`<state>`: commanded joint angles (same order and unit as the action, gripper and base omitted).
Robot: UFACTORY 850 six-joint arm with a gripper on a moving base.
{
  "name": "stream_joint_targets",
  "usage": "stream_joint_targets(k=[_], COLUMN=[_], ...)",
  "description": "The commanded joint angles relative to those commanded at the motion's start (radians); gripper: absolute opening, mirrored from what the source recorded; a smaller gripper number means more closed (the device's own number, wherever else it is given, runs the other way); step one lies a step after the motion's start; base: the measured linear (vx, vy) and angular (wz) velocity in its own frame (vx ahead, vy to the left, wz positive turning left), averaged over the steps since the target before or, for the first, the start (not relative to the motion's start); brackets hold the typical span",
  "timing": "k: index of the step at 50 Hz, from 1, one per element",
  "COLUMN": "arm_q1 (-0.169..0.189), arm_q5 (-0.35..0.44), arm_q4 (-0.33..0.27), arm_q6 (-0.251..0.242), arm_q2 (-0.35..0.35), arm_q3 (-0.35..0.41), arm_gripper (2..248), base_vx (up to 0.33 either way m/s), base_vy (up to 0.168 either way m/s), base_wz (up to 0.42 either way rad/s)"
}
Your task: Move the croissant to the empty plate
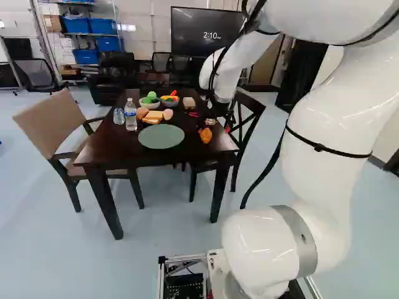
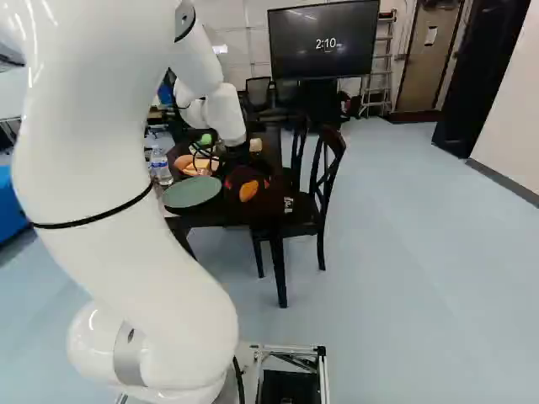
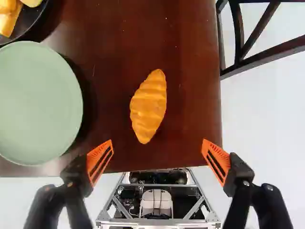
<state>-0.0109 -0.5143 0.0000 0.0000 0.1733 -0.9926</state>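
In the left base view my gripper [image 1: 211, 122] is over the near right part of the table, by the orange croissant [image 1: 206, 135]. The wrist view shows the gripper [image 3: 157, 143] open, its orange pads wide apart. Just ahead of the fingers, roughly centred between their lines, the croissant [image 3: 148, 106] lies on bare dark wood, its long side slightly slanted. Neither finger touches it. The empty round green plate [image 3: 38, 102] lies beside it, past the finger on that side; in the right base view the plate [image 2: 192, 192] sits near the table's front edge.
A dark dish with bread pieces [image 1: 153, 116], two bowls of toy food [image 1: 169, 101] and a water bottle [image 1: 130, 114] stand behind the plate. Dark wooden chairs [image 2: 327, 172] flank the table [image 3: 190, 86] on one side, a tan armchair [image 1: 53, 124] on the other.
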Motion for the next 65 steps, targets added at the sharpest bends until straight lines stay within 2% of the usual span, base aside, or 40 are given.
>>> stream_joint_targets(k=[37, 65], arm_q1=[-0.032, -0.032], arm_q5=[-0.017, -0.09], arm_q4=[0.0, 0.0], arm_q6=[0.0, 0.0], arm_q2=[0.141, 0.145], arm_q3=[-0.17, -0.175], arm_gripper=[247, 247], base_vx=[0.0, 0.0], base_vy=[0.0, 0.0], base_wz=[0.0, 0.0])
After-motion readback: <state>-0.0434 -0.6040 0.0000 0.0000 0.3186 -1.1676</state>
